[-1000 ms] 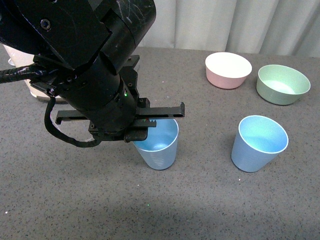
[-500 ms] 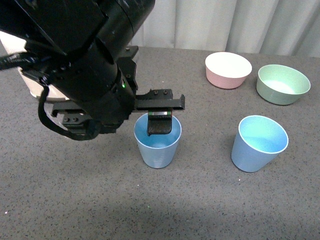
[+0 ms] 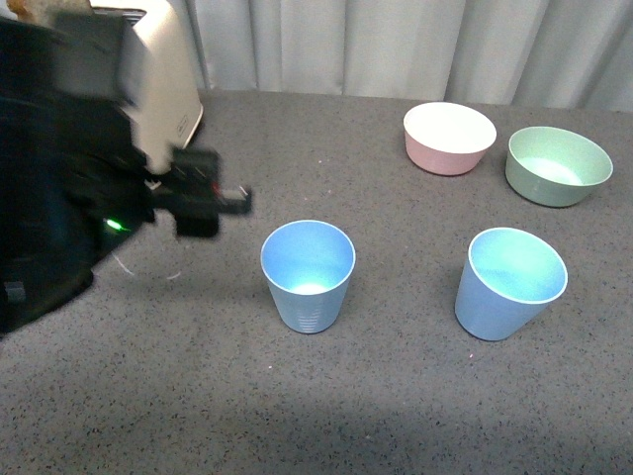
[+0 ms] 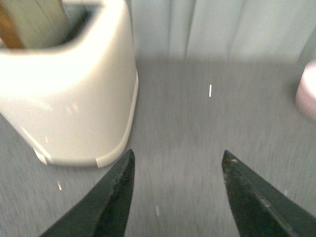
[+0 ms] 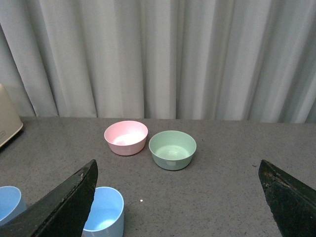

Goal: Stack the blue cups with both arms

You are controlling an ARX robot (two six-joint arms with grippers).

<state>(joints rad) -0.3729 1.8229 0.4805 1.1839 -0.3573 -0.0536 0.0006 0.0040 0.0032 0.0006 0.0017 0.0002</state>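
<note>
My left gripper (image 3: 213, 203) hangs open and empty toward the left edge of the tabletop (image 3: 396, 416). The nearer blue cup (image 3: 308, 275) stands upright mid-table, to its right. The second blue cup (image 3: 511, 283) sits further right, probably closer to my right gripper (image 5: 177, 168), which is also spread apart.

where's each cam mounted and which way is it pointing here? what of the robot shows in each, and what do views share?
Front: on the body, centred, looking forward and down at the grey table with blue cups, pink bowl and green bowl; the blurred left arm shows.
Left wrist: behind the open left pincer, low, facing the white appliance and curtain.
Right wrist: behind the open right pincer, raised, facing the curtain.
Shared: front and right wrist both see both bowls and both cups.
</note>
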